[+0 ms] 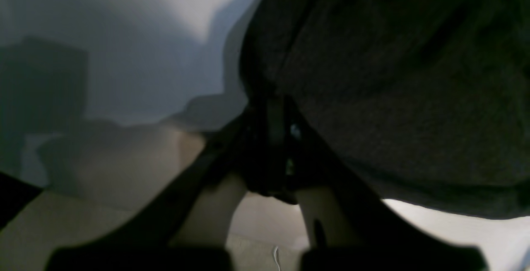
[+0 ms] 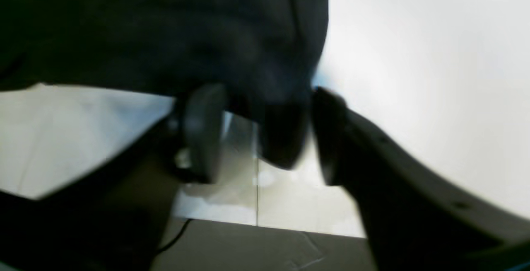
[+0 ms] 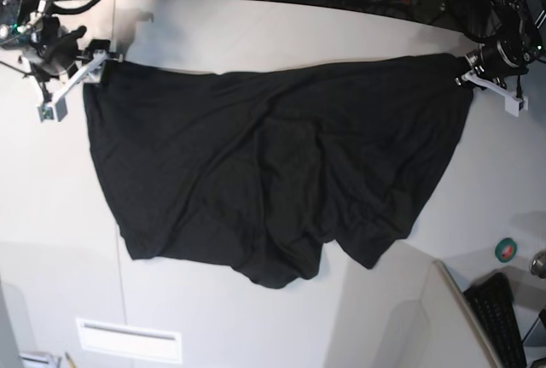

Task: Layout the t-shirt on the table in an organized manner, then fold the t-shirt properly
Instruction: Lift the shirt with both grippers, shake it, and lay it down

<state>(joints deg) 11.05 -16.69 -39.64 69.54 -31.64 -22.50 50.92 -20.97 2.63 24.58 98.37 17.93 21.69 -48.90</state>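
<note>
Across the middle of the table [image 3: 256,35] lay the t-shirt [image 3: 264,172], plain black side up, stretched between my two grippers along its far edge. It was spread but not flat: ridges ran through the centre, and the near edge hung uneven, with a lobe sagging toward the near right. I saw no print, so I took it to be face down. I judged the layout part-done and the folding not begun. My left gripper [image 1: 275,138], at the far right, was clamped on the t-shirt's corner, jaws pinched together on the cloth. My right gripper [image 2: 256,134], at the far left, had its jaws standing apart, a fold of cloth hanging loose between them, gripped by neither. Cables and gear sat beyond the far edge.
</note>
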